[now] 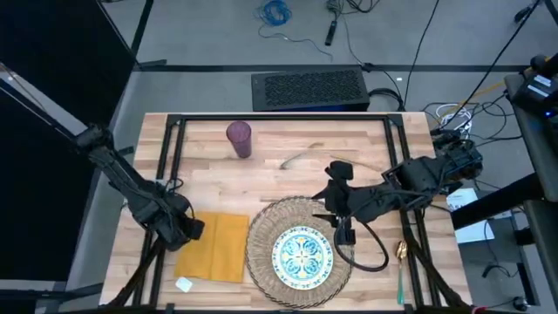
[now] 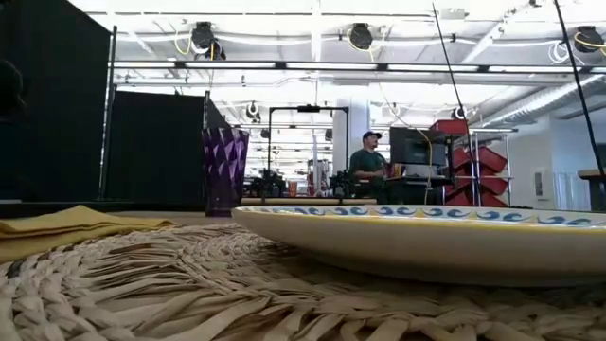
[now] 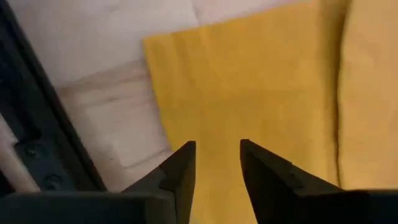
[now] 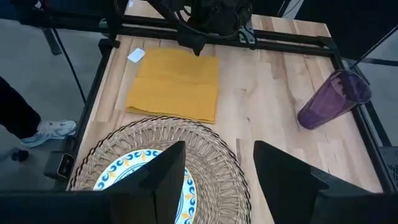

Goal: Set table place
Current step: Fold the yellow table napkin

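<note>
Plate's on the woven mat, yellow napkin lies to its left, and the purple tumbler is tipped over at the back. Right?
Not quite: the purple tumbler stands upright, as the low view shows. The rest holds: the plate sits on the woven mat, and the yellow napkin lies to its left.

Both arms are dark, nearly black, built of slim tubular links joined by bulkier rounded joints. A black cable loops loosely from the right arm [image 1: 384,199] near its wrist. Each gripper's fingers [image 3: 180,177] are flat, matte black wedges tapering to blunt tips.
</note>
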You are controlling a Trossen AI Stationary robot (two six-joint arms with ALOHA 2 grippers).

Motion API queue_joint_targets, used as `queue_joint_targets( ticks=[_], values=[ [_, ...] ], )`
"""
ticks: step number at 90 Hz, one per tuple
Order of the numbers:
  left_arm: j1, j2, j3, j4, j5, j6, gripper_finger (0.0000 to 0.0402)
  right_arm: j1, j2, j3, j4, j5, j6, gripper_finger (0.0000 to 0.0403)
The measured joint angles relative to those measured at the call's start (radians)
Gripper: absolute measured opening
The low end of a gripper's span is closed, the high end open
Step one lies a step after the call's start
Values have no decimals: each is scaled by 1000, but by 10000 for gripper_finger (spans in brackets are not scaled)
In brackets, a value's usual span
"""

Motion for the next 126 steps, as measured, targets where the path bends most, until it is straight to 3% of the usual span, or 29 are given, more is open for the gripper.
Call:
queue_joint_targets(
  ticks=[55, 91, 113, 126],
  values=[
    [-1, 186, 2, -46, 63, -58, 109, 64, 0, 0, -107, -5, 31, 178],
    [-2, 194, -47, 104, 62, -44, 109, 99, 0, 0, -106, -1, 63, 178],
    [-2, 187, -49, 114, 51, -33, 109, 97, 0, 0, -106, 2, 68, 178],
    [-2, 173, -41, 108, 48, -9, 77, 97, 0, 0, -106, 4, 68, 178]
  ],
)
